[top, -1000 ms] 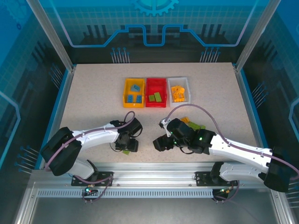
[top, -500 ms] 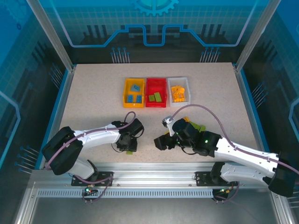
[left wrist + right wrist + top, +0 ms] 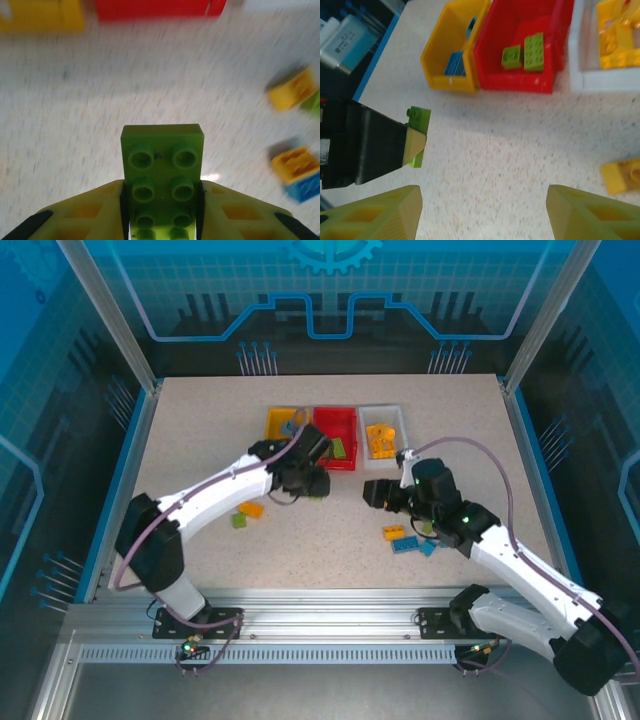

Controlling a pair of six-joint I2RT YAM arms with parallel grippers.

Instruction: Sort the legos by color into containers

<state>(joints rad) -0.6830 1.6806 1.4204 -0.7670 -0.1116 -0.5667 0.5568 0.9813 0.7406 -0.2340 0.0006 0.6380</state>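
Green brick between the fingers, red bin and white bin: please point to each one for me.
green brick (image 3: pixel 162 170): left wrist view, on its studded top face.
red bin (image 3: pixel 515 82): right wrist view, on its near wall.
white bin (image 3: pixel 607 81): right wrist view, on its near wall.

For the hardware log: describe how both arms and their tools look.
The left arm and right arm have white shell links, black joints and black wrist housings. A greyish-purple cable loops along each. The left tool and right tool carry lime-yellow plastic fingers, wedge-shaped with triangular cut-outs.
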